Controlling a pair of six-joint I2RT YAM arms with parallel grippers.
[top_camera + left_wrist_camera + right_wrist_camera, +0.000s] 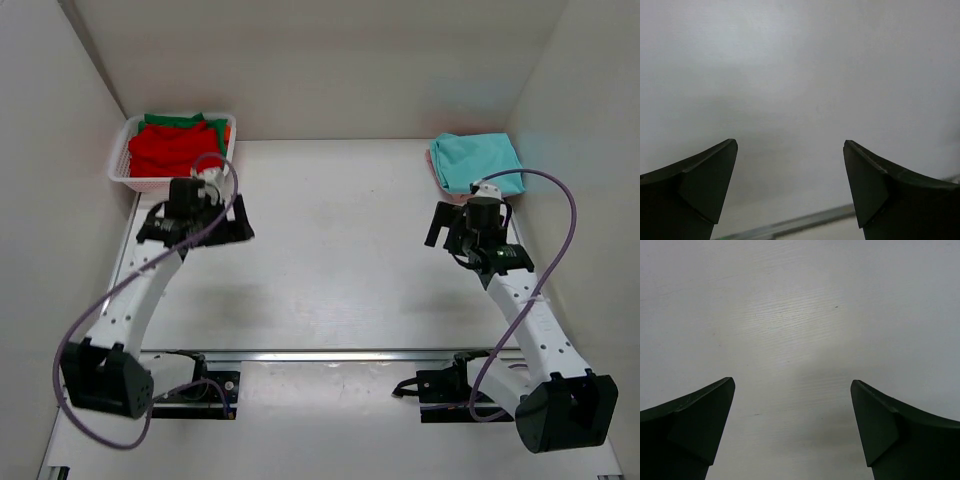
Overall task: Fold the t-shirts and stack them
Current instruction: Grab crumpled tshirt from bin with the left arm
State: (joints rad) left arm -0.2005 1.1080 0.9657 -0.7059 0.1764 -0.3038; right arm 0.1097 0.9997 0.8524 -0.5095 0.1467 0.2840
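While inside the white basket [119, 168], red tee [165, 150] atop green tee [182, 120]

Work surface: flat white matte table top [340, 260], with faint straight grain showing directly beneath the right gripper [792, 382]. Enclosure: plain white back wall panel [320, 70] beyond both grippers, plain white left side panel [50, 200] outboard of the left gripper [790, 145], and plain white right side panel [590, 150] outboard of the right gripper. A silver metal rail [340, 355] crosses the table on the near side of both grippers. Lighting is diffuse and even. Soft grey shadows lie on the table under each gripper.
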